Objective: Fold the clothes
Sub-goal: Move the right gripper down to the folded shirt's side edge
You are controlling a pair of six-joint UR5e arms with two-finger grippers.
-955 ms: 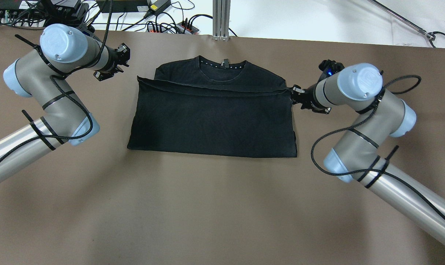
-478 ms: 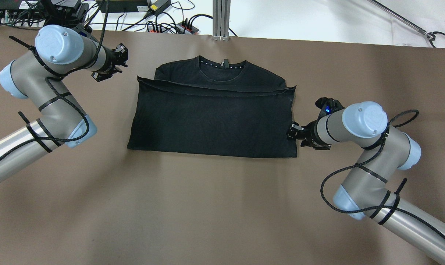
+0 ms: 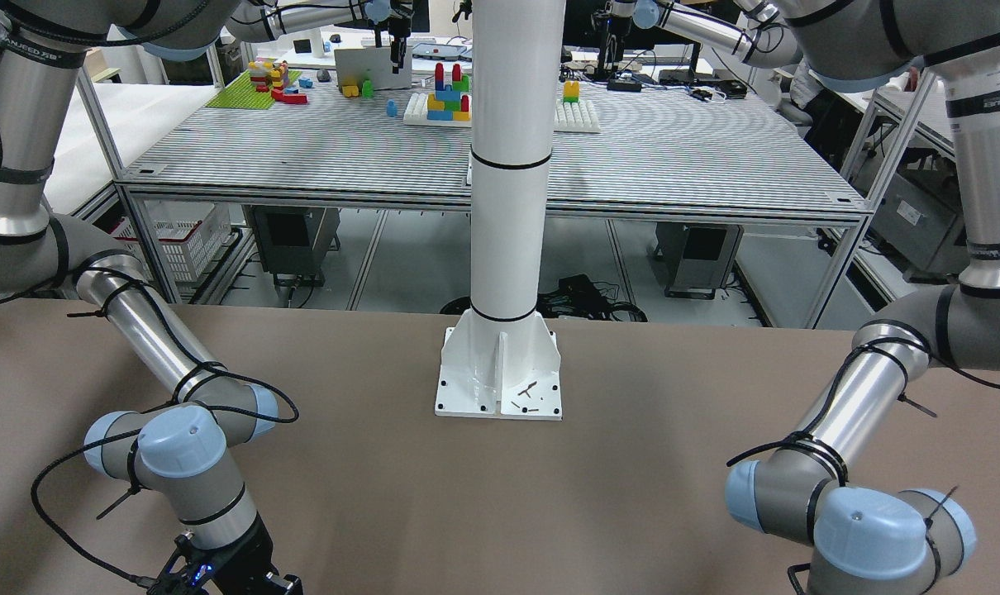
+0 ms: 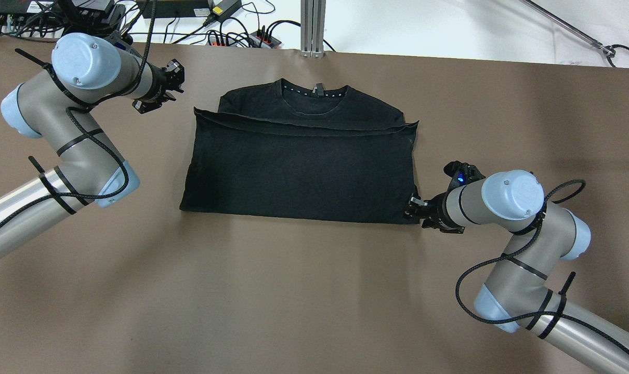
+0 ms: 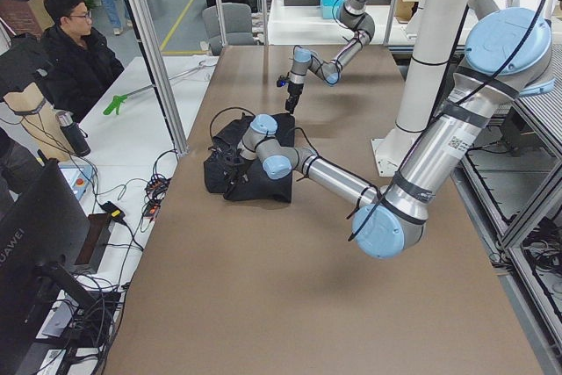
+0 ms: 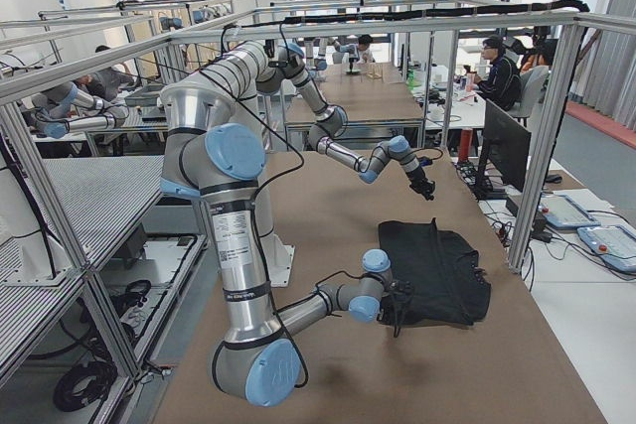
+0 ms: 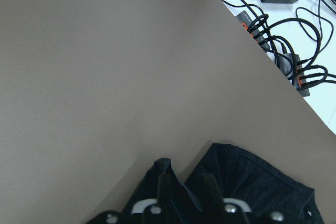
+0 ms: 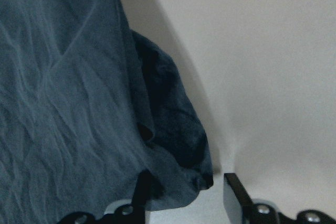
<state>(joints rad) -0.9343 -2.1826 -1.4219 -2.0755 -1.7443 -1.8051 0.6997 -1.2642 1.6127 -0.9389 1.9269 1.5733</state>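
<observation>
The clothes are one black T-shirt (image 4: 299, 166), lying flat on the brown table (image 4: 293, 291) with its lower part folded up over the chest and the collar at the far side. My right gripper (image 4: 412, 205) is at the shirt's near right corner. In the right wrist view it (image 8: 186, 195) is open, and the corner of the fabric (image 8: 68, 103) lies between its fingers. My left gripper (image 4: 161, 93) hovers off the far left corner, apart from the shirt. In the left wrist view it (image 7: 186, 192) holds nothing, a narrow gap between its fingers, above the shirt corner (image 7: 252, 182).
Power strips and cables (image 4: 241, 36) run along the far table edge beside an aluminium post (image 4: 313, 26). The white pillar (image 3: 508, 165) stands at the robot's side of the table. A person (image 5: 70, 50) sits beyond the far edge.
My right gripper has travelled down the shirt's right edge, from the far folded corner to the near right corner. The left arm has barely shifted.
</observation>
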